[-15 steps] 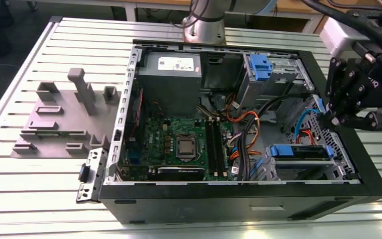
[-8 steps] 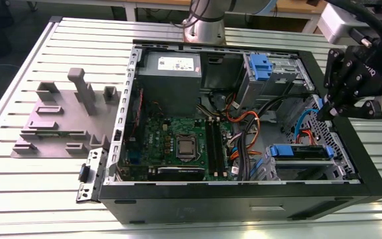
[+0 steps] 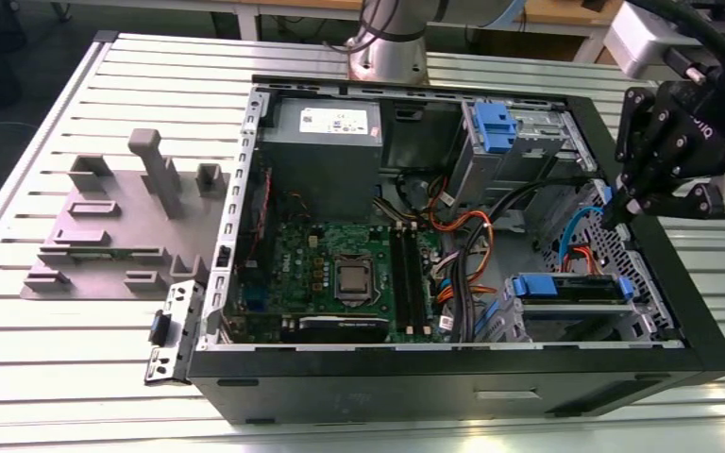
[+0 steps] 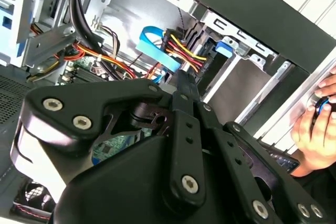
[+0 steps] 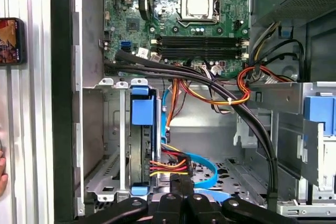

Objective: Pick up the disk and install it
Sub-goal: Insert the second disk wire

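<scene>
The disk [image 3: 577, 288] sits in the lower drive bay at the case's front corner, on the exterior view's right, held in its blue bracket. In the first wrist view the disk [image 5: 140, 148] is edge-on in the bay, with a red-yellow-black power plug and a blue data cable [image 5: 202, 163] at its end. My gripper [image 3: 617, 213] hangs shut on the blue data cable just above the case's right wall, a short way behind the bay. Its closed fingertips [image 5: 181, 184] point at the cables beside the disk. In the second wrist view the gripper [image 4: 184, 80] aims at the same plug, near the bracket's blue tab [image 4: 223, 48].
The open computer case [image 3: 463, 377] lies on a slatted table. It holds a motherboard [image 3: 337, 274], a grey power supply [image 3: 325, 127] and a blue caddy [image 3: 495, 127] in the upper bay. A grey fixture [image 3: 124, 222] stands on the exterior view's left. A person's hand [image 4: 315, 124] rests outside the case.
</scene>
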Tool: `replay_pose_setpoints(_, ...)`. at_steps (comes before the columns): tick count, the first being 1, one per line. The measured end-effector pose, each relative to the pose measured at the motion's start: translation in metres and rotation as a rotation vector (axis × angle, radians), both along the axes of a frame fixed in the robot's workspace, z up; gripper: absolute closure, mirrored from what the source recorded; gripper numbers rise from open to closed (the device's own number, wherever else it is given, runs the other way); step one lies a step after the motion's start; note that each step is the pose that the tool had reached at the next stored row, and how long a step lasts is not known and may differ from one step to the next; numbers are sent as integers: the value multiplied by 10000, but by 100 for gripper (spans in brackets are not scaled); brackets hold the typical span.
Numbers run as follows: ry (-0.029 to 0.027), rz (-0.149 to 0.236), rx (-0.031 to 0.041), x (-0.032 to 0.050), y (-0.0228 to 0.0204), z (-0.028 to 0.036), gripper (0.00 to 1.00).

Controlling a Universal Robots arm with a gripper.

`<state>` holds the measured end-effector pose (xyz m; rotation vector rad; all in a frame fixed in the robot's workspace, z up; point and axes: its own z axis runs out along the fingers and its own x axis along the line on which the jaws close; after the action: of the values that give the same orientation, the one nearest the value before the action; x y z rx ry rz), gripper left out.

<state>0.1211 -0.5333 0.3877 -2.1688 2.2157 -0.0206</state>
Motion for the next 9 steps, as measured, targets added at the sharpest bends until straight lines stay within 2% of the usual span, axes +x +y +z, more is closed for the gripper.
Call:
replay_pose_setpoints(2, 0, 0, 0, 1, 15, -1, 89)
replay_pose_setpoints(3, 0, 0, 0, 2, 24, -1, 83)
replay_pose_setpoints(5, 0, 3, 0, 5, 40, -4, 83)
replay_pose_setpoints(6, 0, 2, 0, 8, 47, -6, 76)
replay_pose_setpoints(7, 0, 2, -1, 10, 55, -7, 76)
replay_pose_setpoints(8, 8, 2, 0, 16, 66, -10, 76)
replay_pose_setpoints(9, 40, 1, -9, 24, 78, -12, 76)
